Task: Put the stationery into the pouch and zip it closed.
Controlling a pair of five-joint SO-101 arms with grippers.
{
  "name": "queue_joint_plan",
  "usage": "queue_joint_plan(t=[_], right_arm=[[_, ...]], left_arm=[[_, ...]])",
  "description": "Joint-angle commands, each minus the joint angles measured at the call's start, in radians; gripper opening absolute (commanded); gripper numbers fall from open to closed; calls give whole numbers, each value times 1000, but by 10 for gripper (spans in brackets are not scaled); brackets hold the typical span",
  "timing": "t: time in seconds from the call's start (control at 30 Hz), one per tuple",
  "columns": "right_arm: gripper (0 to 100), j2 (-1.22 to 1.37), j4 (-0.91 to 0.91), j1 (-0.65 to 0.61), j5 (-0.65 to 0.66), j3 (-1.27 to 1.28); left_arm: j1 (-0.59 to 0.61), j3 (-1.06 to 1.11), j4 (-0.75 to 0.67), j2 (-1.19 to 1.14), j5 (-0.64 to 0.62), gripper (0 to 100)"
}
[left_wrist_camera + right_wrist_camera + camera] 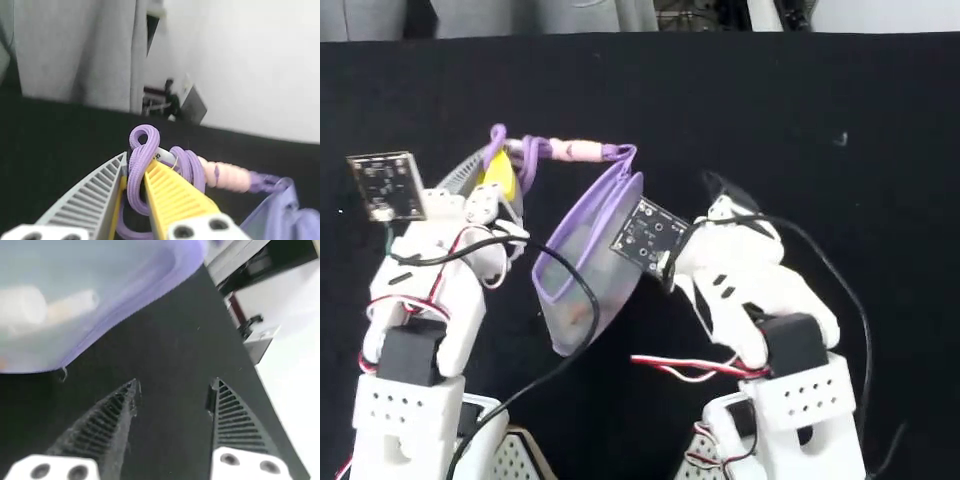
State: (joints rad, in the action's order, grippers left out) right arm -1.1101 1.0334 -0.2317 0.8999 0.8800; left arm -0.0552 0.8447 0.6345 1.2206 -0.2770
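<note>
Pouch (585, 260) is soft, translucent lilac plastic with a darker purple rim. It hangs tilted between my two arms over the black cloth table (800, 120). I can't tell if its lower end touches the cloth. Through the wall I see pale rod-shaped stationery (75, 302), blurred. A knotted purple cord (140, 170) with a ribbed pink sleeve (227, 176) runs from the pouch's top corner. My left gripper (136, 162), with one yellow and one grey ribbed finger, is clamped on that cord. My right gripper (174, 386) has dark ribbed fingers partly open and holds nothing. It sits just beside the pouch's upper right side.
</note>
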Motion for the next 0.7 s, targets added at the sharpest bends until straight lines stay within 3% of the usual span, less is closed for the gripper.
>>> queue_joint_plan(t=[0.0, 0.27, 0.5, 0.67], right_arm=[[235, -16, -49, 21, 12, 22], [235, -19, -137, 98, 9, 71], [234, -24, -133, 130, -3, 71], [234, -24, -245, 140, -265, 70]], left_arm=[[-4, -133, -20, 6, 0, 29], [-105, -295, 0, 15, -8, 29], [-148, -492, 167, 17, -8, 29], [-206, -659, 290, 15, -8, 29]])
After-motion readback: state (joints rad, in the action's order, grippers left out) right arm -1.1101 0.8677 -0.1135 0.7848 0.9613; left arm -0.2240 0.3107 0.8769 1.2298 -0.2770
